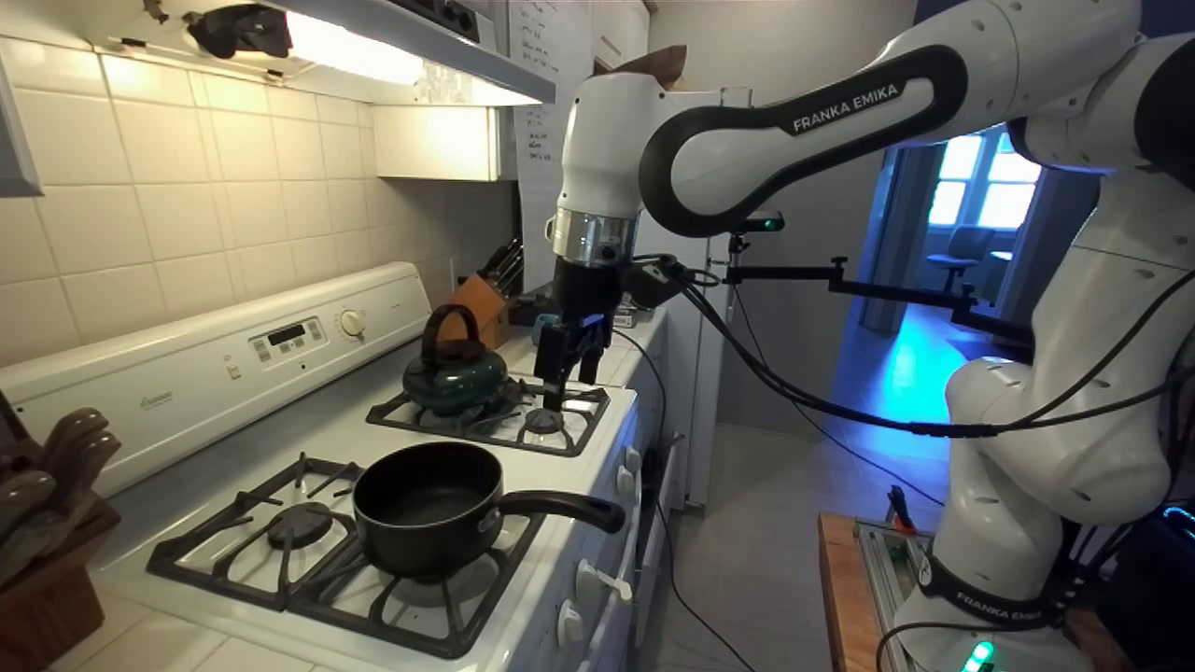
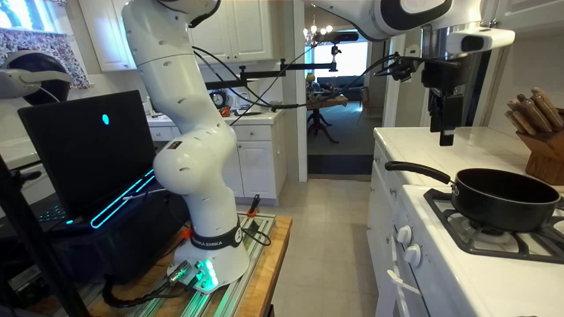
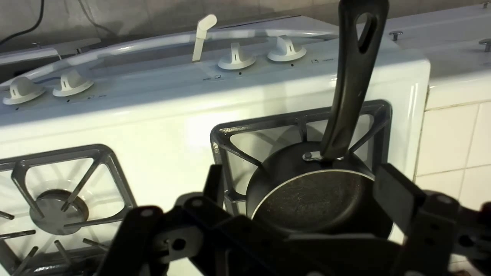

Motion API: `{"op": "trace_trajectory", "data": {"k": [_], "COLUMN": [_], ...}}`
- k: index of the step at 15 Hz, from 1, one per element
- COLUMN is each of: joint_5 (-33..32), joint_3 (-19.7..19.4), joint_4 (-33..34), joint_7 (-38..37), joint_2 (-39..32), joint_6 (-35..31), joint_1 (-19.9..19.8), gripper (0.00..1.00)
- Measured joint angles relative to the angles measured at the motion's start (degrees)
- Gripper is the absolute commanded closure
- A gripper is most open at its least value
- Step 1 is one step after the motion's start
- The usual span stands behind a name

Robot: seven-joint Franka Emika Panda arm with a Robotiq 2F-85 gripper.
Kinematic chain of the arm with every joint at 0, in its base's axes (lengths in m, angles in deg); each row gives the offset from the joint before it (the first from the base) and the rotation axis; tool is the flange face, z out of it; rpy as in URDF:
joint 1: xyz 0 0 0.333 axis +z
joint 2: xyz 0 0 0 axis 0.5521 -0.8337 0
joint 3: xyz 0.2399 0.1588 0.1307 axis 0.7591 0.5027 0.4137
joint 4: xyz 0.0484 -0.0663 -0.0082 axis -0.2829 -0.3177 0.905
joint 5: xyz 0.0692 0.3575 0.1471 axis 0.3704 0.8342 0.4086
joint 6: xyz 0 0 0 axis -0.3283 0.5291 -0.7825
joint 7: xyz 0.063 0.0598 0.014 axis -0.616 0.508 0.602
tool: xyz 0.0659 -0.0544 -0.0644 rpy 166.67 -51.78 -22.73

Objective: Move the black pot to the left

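Note:
The black pot (image 1: 425,513) sits upright on a burner near the front of the stove, its long handle (image 1: 565,507) sticking out past the front edge. It also shows in an exterior view (image 2: 502,200) and in the wrist view (image 3: 310,201), where its near side is partly hidden by the gripper. My gripper (image 1: 571,394) points down, apart from the pot, higher than its rim and toward the kettle side. It also shows in an exterior view (image 2: 444,138). In the wrist view the gripper (image 3: 301,174) is open, its fingers wide apart with nothing held between them.
A dark teal kettle (image 1: 455,378) stands on a back burner beyond the pot. Black grates (image 1: 289,597) cover the burners. Knobs (image 3: 236,59) line the stove front. A knife block (image 1: 56,551) stands beside the stove and a second one (image 1: 481,317) behind the kettle. A range hood (image 1: 448,56) hangs above.

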Motion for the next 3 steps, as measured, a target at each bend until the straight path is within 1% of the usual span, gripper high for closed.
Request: {"op": "trace_trajectory", "data": {"k": [3], "joint_5": [0.00], "joint_3": [-0.01], "joint_4": [-0.15], "joint_7": [0.20], "joint_2": [0.14], "joint_6": [-0.18], "joint_1": [-0.18], "gripper": [0.00]}}
